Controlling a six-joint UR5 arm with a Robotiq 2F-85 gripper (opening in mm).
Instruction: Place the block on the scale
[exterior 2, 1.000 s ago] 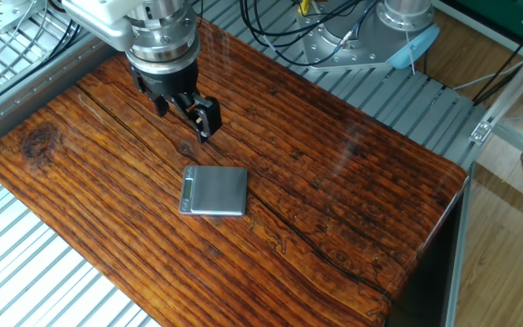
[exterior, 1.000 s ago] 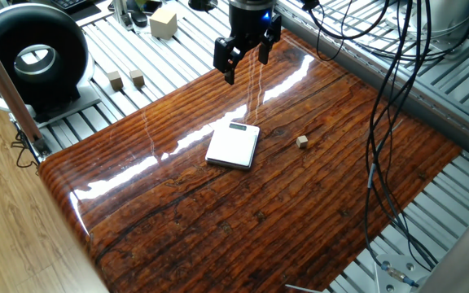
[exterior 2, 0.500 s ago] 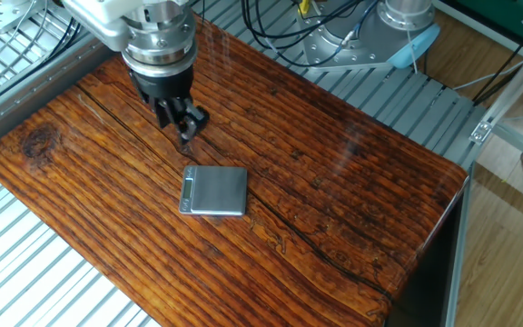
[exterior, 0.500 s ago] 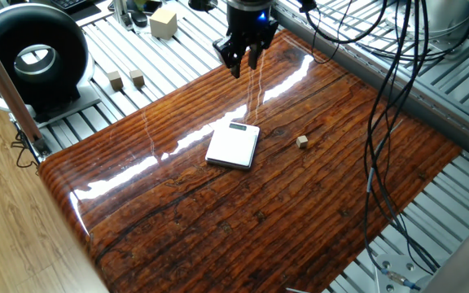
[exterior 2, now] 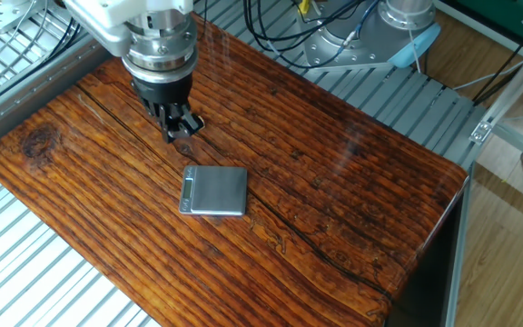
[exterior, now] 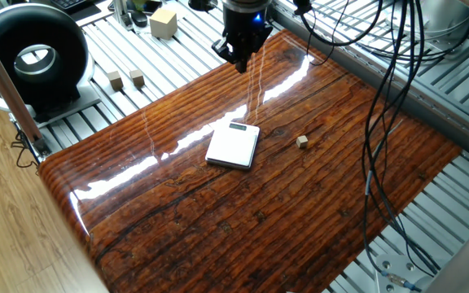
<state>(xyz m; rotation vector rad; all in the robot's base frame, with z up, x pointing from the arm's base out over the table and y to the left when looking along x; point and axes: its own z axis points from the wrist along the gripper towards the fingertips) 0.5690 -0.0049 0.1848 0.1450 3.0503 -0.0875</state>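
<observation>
The block [exterior: 302, 141] is a tiny tan cube lying on the glossy wooden tabletop [exterior: 218, 212], a short way right of the scale [exterior: 233, 146]. The scale is white and flat, with its dark display strip at the far end. The gripper [exterior: 239, 59] hangs high above the table, near the scale, with its fingers shut together and nothing between them. In the other fixed view the gripper [exterior 2: 179, 128] is just beyond the scale [exterior 2: 214, 191]. The block does not show in that view.
A black ring-shaped device [exterior: 35, 57] stands at the far left. A larger pale cube [exterior: 163, 22] and two tan cubes [exterior: 125, 78] sit on the metal slats behind the table. Black cables [exterior: 389, 89] hang over the right side.
The gripper's fingers have closed from wide open to shut, holding nothing. The gripper stays high over the table, near the scale. The block and scale have not moved.
</observation>
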